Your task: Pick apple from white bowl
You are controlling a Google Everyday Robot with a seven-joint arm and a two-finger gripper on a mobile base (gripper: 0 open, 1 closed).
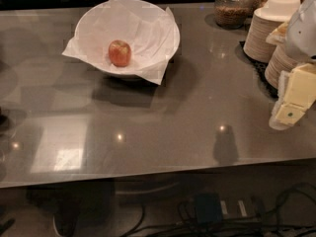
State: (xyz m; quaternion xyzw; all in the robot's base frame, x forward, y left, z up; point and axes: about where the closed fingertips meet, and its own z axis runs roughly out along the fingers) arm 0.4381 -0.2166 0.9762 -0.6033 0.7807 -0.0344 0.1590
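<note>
Cables: on the floor below the near tabletop edge, clear of any reach path.
Tabletop: glossy grey; the near and middle stretch carries nothing, so a sweep across to the bowl looks unobstructed.
Tool: at the right edge, hanging over the tabletop beside the bowl stacks, well apart from the apple. It grasps nothing; it is fully open. Judged as a start pose, approach not yet begun.
Stacks: beige paper bowls on a dark mat, far right, just behind the tool; near enough that an early swing could brush them.
Apple: red with yellow patches, sitting low in the bowl, left of centre, on the paper.
Bowl: white, far left-centre. Paper liner is crumpled over the rim, probably to cushion fruit; it may snag on a low approach, so a descent from above seems safer.
Jar: glass, brown contents, at the far edge, out of the way.
</note>
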